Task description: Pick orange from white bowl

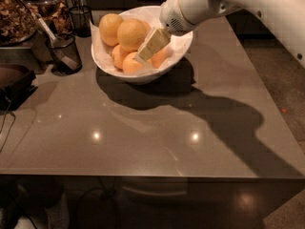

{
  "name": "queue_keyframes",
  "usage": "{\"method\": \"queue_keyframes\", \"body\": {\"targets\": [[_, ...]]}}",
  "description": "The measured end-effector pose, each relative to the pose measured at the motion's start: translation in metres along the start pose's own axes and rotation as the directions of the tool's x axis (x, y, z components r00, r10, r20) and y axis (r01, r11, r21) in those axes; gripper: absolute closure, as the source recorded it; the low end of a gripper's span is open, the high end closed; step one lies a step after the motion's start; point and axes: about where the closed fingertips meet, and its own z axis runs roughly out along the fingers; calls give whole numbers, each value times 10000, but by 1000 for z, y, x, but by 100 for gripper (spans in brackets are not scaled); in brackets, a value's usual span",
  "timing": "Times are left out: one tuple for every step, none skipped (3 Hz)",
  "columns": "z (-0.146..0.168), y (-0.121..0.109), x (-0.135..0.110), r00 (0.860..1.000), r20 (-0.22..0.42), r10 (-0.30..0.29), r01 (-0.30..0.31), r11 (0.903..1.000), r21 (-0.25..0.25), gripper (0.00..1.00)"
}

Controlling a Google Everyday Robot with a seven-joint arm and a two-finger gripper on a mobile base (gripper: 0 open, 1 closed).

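The white bowl (178, 49) stands at the back middle of the table and holds several fruits. Two large pale oranges sit at its back left: one (110, 27) at the far left, one (131, 32) beside it. Smaller, deeper-orange fruits (129, 66) lie at the front of the bowl. My gripper (141, 57) reaches down into the bowl from the upper right. Its tip is just right of the second large orange and over the small front fruits. It holds nothing that I can see.
A black mesh cup (64, 54) with utensils stands left of the bowl, another (80, 19) behind it. A container of brown snacks (16, 18) and a dark object (14, 82) are at the far left. The grey tabletop (157, 128) stretches toward the front edge.
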Motion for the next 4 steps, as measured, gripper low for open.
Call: {"method": "queue_keyframes", "body": {"targets": [[0,0,0,10000,6,1,-1,10000,-1,0],[6,-4,-13,9986,424,308,-315,9994,158,0],[18,-11,-24,9943,840,657,-669,9977,111,0],[29,-15,-28,9877,1168,1039,-1040,9946,-56,6]]}}
